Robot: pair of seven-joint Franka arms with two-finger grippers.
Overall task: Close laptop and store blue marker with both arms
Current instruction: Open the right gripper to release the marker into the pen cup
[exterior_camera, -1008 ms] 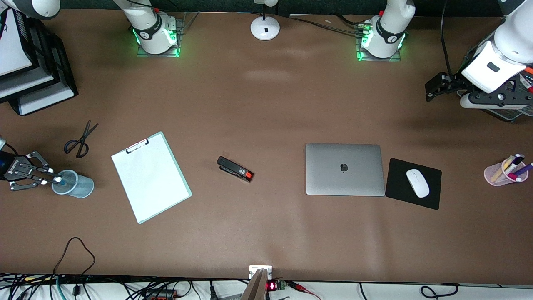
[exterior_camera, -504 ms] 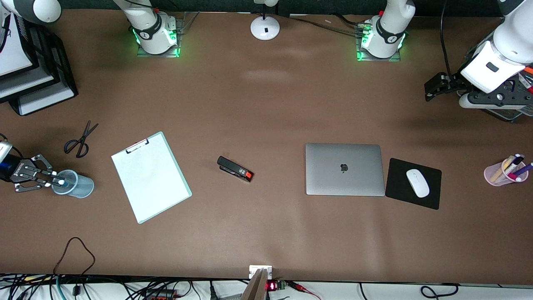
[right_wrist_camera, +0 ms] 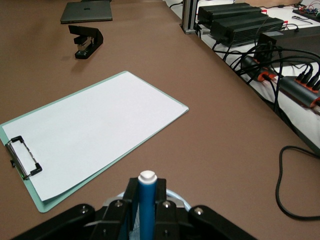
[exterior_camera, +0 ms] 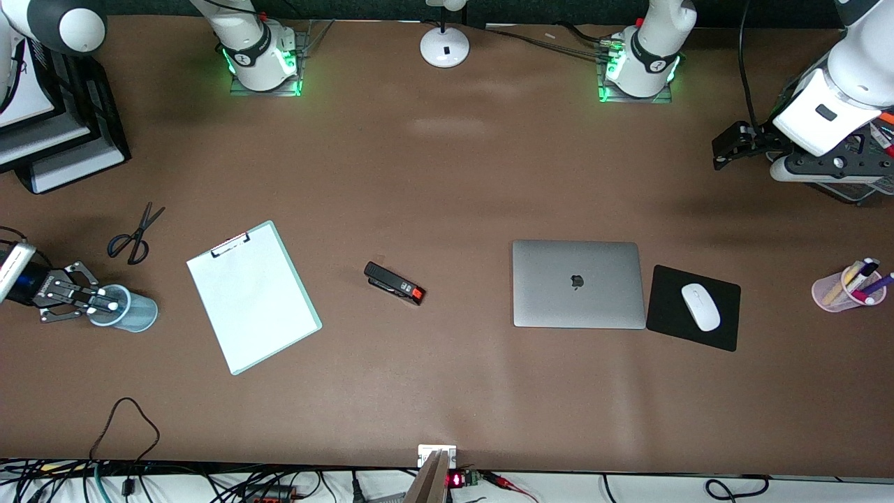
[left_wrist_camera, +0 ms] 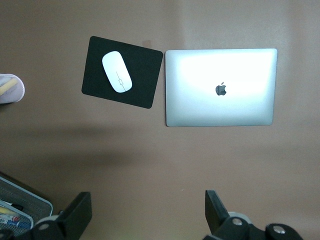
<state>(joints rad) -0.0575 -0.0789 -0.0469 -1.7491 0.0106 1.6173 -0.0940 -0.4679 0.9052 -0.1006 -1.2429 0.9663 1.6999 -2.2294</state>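
At the right arm's end of the table, the right gripper [exterior_camera: 94, 305] is seen over the rim of a translucent blue cup [exterior_camera: 129, 309], its fingers clenched on the blue marker [right_wrist_camera: 147, 205], which is held upright with its white end up, above the cup's mouth. Near the cup, farther from the front camera, black scissors [exterior_camera: 135, 234] lie flat on the brown table [exterior_camera: 447, 391]. Toward the middle from the scissors, a clipboard [exterior_camera: 253, 295] with a white sheet and a pale green edge is laid at a slant. Next along, well apart from the clipboard, a black stapler [exterior_camera: 394, 283] with a red tip is found at the table's middle. A white round lamp base [exterior_camera: 444, 46] is placed between the two arm bases. The laptop [exterior_camera: 577, 284] is seen shut and flat, its lid with the dark apple logo facing up. Just beside it, toward the left arm's end, a black mouse pad [exterior_camera: 693, 307] carries a white mouse [exterior_camera: 700, 306]. The left gripper [exterior_camera: 730, 144] is held up in the air over bare table, farther from the front camera than the mouse pad; its fingers [left_wrist_camera: 75, 215] are spread wide with nothing between them, and the left arm waits. A pink cup [exterior_camera: 846, 288] holding a bunch of pens stands near the table's edge at the left arm's end.
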